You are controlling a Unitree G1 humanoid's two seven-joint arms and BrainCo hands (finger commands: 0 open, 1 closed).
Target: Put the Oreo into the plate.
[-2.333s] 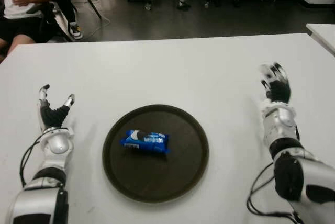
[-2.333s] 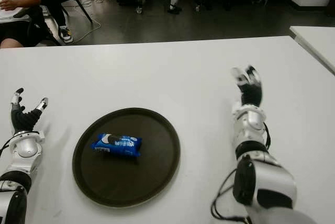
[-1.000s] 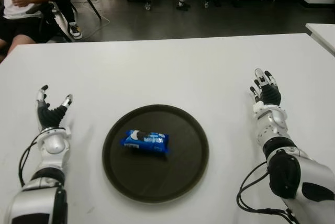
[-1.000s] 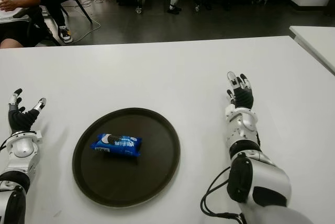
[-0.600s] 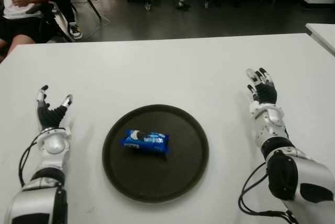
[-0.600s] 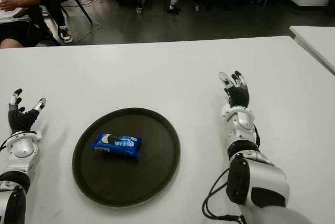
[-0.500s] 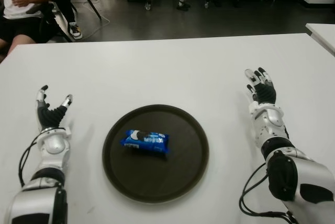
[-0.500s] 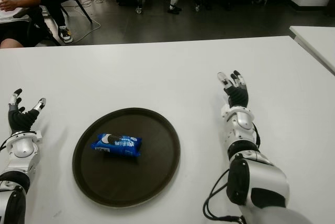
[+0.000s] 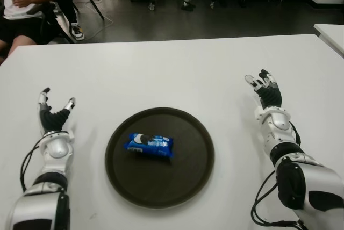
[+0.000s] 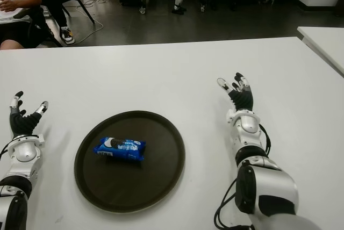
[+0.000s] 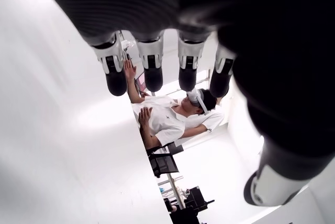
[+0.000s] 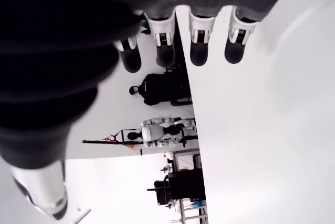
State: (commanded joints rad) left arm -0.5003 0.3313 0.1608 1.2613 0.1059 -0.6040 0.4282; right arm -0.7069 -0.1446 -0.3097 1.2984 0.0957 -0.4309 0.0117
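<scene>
A blue Oreo packet (image 9: 149, 145) lies flat inside the round dark plate (image 9: 188, 171), a little left of its middle. My left hand (image 9: 52, 113) shows to the left of the plate, fingers spread and empty. My right hand (image 9: 265, 91) is to the right of the plate, well apart from it, fingers extended and holding nothing. Each wrist view shows straight fingers (image 11: 152, 72) (image 12: 199, 46) with bare white table and the room beyond.
The white table (image 9: 172, 74) stretches wide around the plate. A second white table corner (image 9: 330, 34) is at the far right. A seated person (image 9: 21, 4) is beyond the table's far left corner, with chairs and equipment on the dark floor behind.
My right hand has drawn back toward the plate's side and lowered, its fingers turning leftward. The left hand, the Oreo packet and the plate have stayed put.
</scene>
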